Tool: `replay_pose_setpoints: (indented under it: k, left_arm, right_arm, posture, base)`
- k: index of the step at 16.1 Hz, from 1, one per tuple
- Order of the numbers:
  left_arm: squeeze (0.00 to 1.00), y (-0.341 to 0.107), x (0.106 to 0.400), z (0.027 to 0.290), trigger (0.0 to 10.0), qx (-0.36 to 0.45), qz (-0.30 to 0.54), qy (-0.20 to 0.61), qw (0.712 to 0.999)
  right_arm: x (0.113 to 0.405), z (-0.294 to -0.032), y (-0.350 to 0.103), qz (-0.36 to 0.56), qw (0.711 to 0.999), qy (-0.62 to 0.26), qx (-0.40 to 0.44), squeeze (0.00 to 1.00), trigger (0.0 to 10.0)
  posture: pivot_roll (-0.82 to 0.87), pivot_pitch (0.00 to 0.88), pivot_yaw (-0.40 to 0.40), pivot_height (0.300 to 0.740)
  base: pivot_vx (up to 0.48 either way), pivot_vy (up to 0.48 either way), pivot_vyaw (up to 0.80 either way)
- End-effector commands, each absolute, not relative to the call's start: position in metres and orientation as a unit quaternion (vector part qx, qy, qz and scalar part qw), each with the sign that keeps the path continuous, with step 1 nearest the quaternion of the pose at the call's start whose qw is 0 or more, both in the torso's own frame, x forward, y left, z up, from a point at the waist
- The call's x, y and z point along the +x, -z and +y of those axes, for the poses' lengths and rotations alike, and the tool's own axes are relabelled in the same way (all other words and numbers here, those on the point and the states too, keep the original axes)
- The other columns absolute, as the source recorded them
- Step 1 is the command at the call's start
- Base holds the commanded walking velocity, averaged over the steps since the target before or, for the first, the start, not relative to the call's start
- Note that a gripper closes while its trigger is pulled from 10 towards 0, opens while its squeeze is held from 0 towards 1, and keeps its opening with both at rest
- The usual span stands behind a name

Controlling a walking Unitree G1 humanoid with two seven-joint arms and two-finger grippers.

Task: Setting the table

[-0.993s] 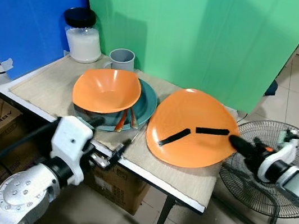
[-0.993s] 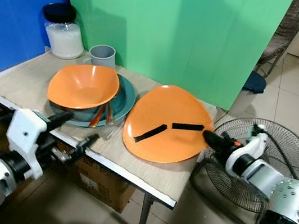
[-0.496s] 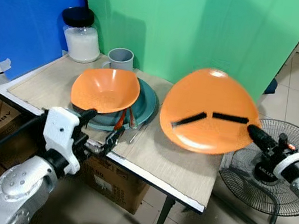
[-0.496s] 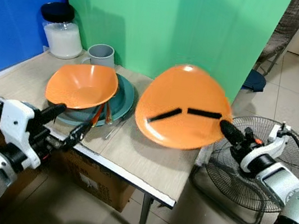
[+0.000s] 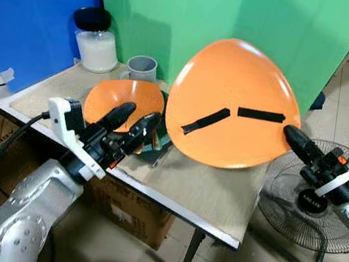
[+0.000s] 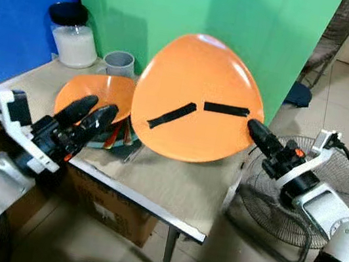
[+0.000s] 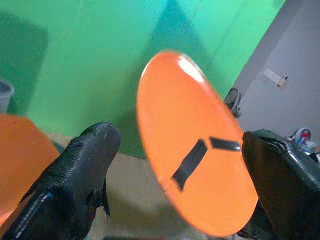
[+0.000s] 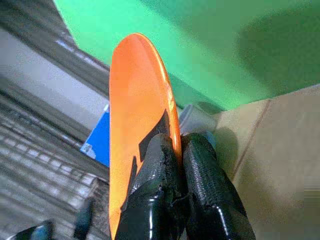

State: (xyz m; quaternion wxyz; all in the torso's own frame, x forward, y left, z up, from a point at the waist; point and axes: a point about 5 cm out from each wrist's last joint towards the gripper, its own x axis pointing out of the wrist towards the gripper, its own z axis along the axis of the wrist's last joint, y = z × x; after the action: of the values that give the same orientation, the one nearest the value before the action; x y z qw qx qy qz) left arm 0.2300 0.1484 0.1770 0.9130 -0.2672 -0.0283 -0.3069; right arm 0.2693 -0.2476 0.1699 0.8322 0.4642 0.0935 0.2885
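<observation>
Orange plate (image 5: 232, 103): lifted clear of table (image 5: 211, 190), tilted steeply, face toward camera. Two black tape strips on face. Held by its right rim.
Right gripper (image 5: 291, 137): fingers pinched tight on plate rim, one each side, per right wrist view. Arm reaches in from right, above fan (image 5: 312, 206).
Left gripper (image 5: 129, 124): raised at table's front edge, in front of orange bowl (image 5: 116, 98). Fingers (image 7: 75, 175) spread wide apart, nothing between them. Points toward plate; not touching it.
Orange bowl: sits on teal plate (image 5: 162, 144), left of held plate. Orange utensil (image 6: 115, 136) lies under bowl's edge; type unclear.
Grey mug (image 5: 142, 68): behind bowl, near green backdrop (image 5: 180, 12).
Jar (image 5: 96, 40): white contents, black lid, left of mug, beside blue panel (image 5: 27, 14).
Table mat: beige, covers tabletop under all items.
Fan: on tiled floor, right of table.
</observation>
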Motion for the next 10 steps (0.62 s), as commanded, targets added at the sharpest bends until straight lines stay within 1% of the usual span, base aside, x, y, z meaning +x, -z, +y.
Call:
replay_pose_setpoints:
  k: [1, 3, 5, 9, 10]
  left_arm:
    - [0.00, -0.171, 0.235, 0.150, 10.0, -0.279, -0.009, 0.306, 0.910]
    - [0.00, -0.167, 0.237, 0.150, 10.0, -0.285, 0.007, 0.311, 0.907]
    - [0.00, -0.168, 0.240, 0.147, 10.0, -0.302, 0.006, 0.323, 0.897]
    - [0.00, -0.172, 0.238, 0.133, 10.0, -0.294, 0.021, 0.381, 0.876]
    - [0.00, -0.171, 0.238, 0.133, 10.0, -0.292, 0.022, 0.383, 0.876]
  right_arm:
    - [0.266, -0.241, -0.184, 0.062, 0.820, -0.336, 0.459, 0.00, 0.0]
    - [0.263, -0.237, -0.188, 0.054, 0.815, -0.357, 0.454, 0.00, 0.0]
    - [0.259, -0.232, -0.191, 0.056, 0.808, -0.383, 0.445, 0.00, 0.0]
    - [0.258, -0.220, -0.189, 0.076, 0.807, -0.405, 0.424, 0.00, 0.0]
    - [0.257, -0.219, -0.189, 0.076, 0.806, -0.407, 0.423, 0.00, 0.0]
  posture:
    - [-0.02, 0.000, 0.040, 0.740]
    - [-0.02, 0.000, 0.040, 0.740]
    - [-0.02, 0.000, 0.037, 0.740]
    - [-0.02, 0.000, 0.037, 0.740]
    - [-0.02, 0.000, 0.037, 0.740]
  base:
    - [0.000, 0.000, 0.00]
    - [0.000, 0.000, 0.00]
    - [0.000, 0.000, 0.00]
    - [0.000, 0.000, 0.00]
    - [0.000, 0.000, 0.00]
